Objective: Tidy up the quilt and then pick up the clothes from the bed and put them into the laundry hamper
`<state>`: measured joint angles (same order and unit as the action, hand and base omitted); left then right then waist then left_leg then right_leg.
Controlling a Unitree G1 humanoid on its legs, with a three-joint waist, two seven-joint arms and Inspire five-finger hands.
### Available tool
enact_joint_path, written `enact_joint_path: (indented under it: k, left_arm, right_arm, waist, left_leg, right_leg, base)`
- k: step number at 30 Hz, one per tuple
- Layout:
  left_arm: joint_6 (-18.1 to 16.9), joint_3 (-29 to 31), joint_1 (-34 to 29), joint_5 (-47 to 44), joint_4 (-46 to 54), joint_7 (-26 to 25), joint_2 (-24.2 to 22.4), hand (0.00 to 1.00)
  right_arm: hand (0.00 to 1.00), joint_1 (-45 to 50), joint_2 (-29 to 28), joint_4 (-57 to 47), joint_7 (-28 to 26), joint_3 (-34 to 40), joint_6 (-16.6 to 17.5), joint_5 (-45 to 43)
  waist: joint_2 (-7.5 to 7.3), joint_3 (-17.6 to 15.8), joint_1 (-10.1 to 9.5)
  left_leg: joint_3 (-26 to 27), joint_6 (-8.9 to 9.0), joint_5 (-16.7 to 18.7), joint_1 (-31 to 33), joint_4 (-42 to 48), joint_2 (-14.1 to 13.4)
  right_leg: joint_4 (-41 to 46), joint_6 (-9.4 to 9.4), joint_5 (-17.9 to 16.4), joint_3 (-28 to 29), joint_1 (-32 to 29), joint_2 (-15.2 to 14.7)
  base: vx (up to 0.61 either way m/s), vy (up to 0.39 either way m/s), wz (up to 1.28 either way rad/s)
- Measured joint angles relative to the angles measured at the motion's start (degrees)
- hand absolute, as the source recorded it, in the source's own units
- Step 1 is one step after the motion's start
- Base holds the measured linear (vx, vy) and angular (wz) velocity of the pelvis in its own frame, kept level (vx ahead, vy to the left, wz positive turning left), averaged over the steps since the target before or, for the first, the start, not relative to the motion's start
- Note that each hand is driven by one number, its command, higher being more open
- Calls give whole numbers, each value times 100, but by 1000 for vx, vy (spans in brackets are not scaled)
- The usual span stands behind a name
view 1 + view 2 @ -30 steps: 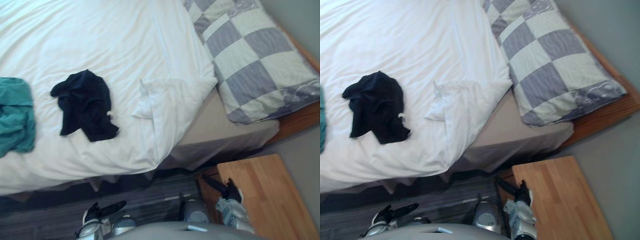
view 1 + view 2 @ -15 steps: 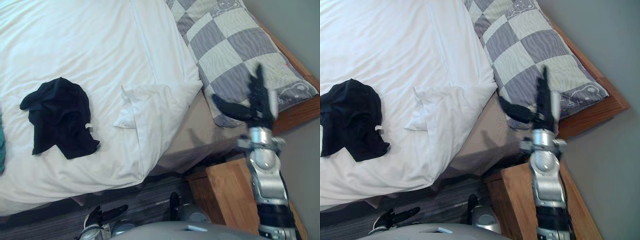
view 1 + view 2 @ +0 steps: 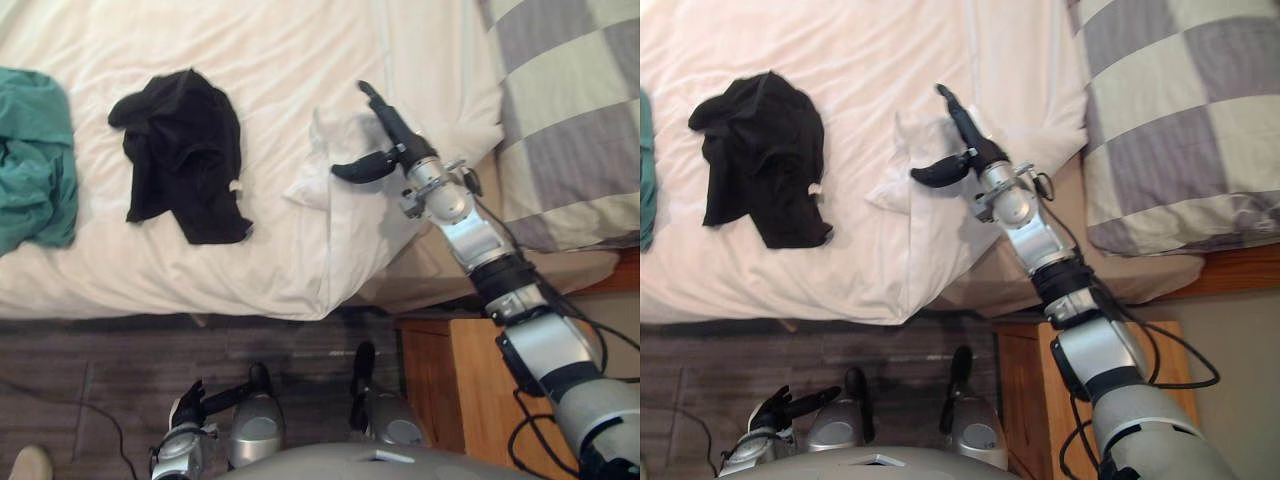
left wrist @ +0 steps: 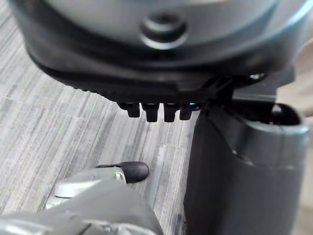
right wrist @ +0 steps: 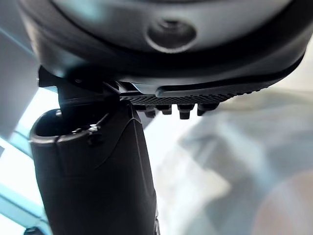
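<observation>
A white quilt (image 3: 250, 60) covers the bed, and its corner (image 3: 320, 175) is folded back and bunched near the pillow. My right hand (image 3: 385, 140) reaches over that folded corner, fingers straight and thumb spread, holding nothing. A black garment (image 3: 185, 155) lies crumpled on the quilt. A teal garment (image 3: 35, 155) lies at the bed's left edge. My left hand (image 3: 205, 403) hangs low by the floor with relaxed fingers, empty.
A grey and cream checked pillow (image 3: 570, 110) lies at the head of the bed. A wooden nightstand (image 3: 480, 400) stands beside the bed under my right arm. Grey striped floor (image 3: 100, 370) runs along the bed's near side.
The camera has shifted, bringing the teal garment back into view. My right hand has swung from over the pillow's edge to above the quilt's folded corner. The left hand stays low.
</observation>
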<state>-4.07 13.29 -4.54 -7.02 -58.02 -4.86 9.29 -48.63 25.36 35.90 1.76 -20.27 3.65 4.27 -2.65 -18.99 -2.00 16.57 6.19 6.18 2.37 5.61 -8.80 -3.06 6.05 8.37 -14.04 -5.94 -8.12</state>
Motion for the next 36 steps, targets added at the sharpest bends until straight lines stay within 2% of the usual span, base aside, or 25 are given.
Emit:
enact_joint_path:
  k: [1, 5, 9, 11, 13, 14, 17, 18, 20, 23, 26, 30, 33, 36]
  left_arm:
    - [-30, -51, 0, -34, 21, 6, 11, 100]
    - [-75, -129, -5, -35, 20, 11, 39, 100]
    - [-88, -226, -4, -17, 90, 58, 38, 100]
    - [-84, -223, -5, -10, 123, 59, 31, 100]
    - [-63, -155, -27, 16, 135, 48, 8, 100]
    - [2, 22, -84, 55, 152, 16, 7, 100]
    - [67, 122, -148, 92, 250, -2, 13, 100]
    - [67, 122, -148, 92, 259, 4, 12, 100]
    - [69, 125, -148, 92, 298, 25, -12, 100]
    - [73, 149, -150, 90, 351, 61, -78, 100]
    - [102, 278, -211, 89, 351, 80, -154, 100]
    - [218, 501, -302, 88, 335, 120, -261, 100]
    - [221, 1055, -422, 57, 342, 51, -515, 100]
    - [331, 1411, -546, 34, 337, -134, -824, 100]
  right_arm:
    - [0, 11, 70, 411, 19, 159, -5, 1]
    - [0, 18, 128, 895, 30, 592, 238, 431]
    - [0, 128, 129, 922, 103, 995, 222, 484]
    - [0, 561, 128, 437, 140, 1282, 131, 429]
    - [0, 1610, 26, -857, 203, 1769, 61, 319]
    - [0, 2650, -339, -1812, 263, 2177, 68, 68]
    - [0, 3804, -623, -2511, 273, 2704, 67, -224]
    - [100, 4153, -726, -2629, 278, 2945, 74, -309]
    - [100, 4539, -936, -2855, 278, 3271, 95, -537]
    - [100, 4971, -1279, -3039, 244, 3578, 237, -800]
    - [100, 5296, -1697, -2763, 166, 3913, 220, -1374]
    - [100, 5352, -2151, -2141, 130, 4704, 150, -2314]
    - [100, 5390, -2541, -2039, 755, 5951, 87, -3532]
    - [100, 5758, -2666, -2158, 1494, 6928, 466, -4505]
  waist:
    - [63, -83, -23]
    - [151, -150, -45]
    - [145, -147, -37]
    - [130, -141, -52]
    - [109, -131, -47]
    - [20, -97, 108]
    - [-141, 24, 345]
    - [-190, 93, 437]
    - [-210, 148, 557]
    - [-198, 381, 607]
    - [-172, 554, 699]
    - [-45, 732, 719]
    - [41, 824, 714]
    - [90, 960, 757]
  left_leg:
    - [-58, 1, -20, 40, -7, 27]
    - [-82, -33, -43, 115, -13, 109]
    - [-130, -38, -47, 98, -9, 185]
    - [-131, -39, -46, 92, -6, 222]
    - [-122, -59, -32, 76, -7, 238]
    - [-64, -78, -19, 25, -12, 249]
    - [100, -77, -6, -121, -13, 260]
    - [137, -70, 2, -173, -15, 259]
    - [223, -68, 47, -299, -13, 230]
    - [366, -58, 92, -381, -10, 200]
    - [511, -29, 168, -512, -1, 151]
    - [729, -11, 231, -622, 11, 113]
    - [1007, 17, 363, -756, 23, 22]
    - [1168, 44, 437, -807, 16, -4]
  right_leg:
    - [4, 4, 9, -49, -14, -32]
    - [8, 18, 34, -78, -77, -113]
    - [108, 15, 39, -114, -74, -209]
    - [146, 15, 39, -118, -74, -252]
    - [196, 15, 39, -114, -77, -278]
    - [203, 15, 39, -59, -66, -286]
    - [201, 17, 39, 125, -48, -289]
    - [200, 18, 39, 181, -35, -281]
    - [182, 22, 37, 213, 45, -247]
    - [145, 25, 35, 349, 64, -189]
    - [101, 48, 31, 488, 136, -127]
    - [83, 69, 45, 679, 127, -66]
    - [81, 89, 31, 870, 107, 15]
    - [45, 144, -52, 971, 105, 32]
  base:
    - [-73, 16, 26]
    - [-29, 13, 6]
    - [-35, 41, 9]
    - [-30, 41, 9]
    - [-13, 35, 0]
    - [-3, 23, -20]
    - [-14, 1, -34]
    - [-18, -9, -26]
    - [-30, -11, -27]
    - [-37, -17, -22]
    - [-44, -21, -22]
    - [-59, -23, -28]
    - [-67, -40, -41]
    - [-22, -34, -30]
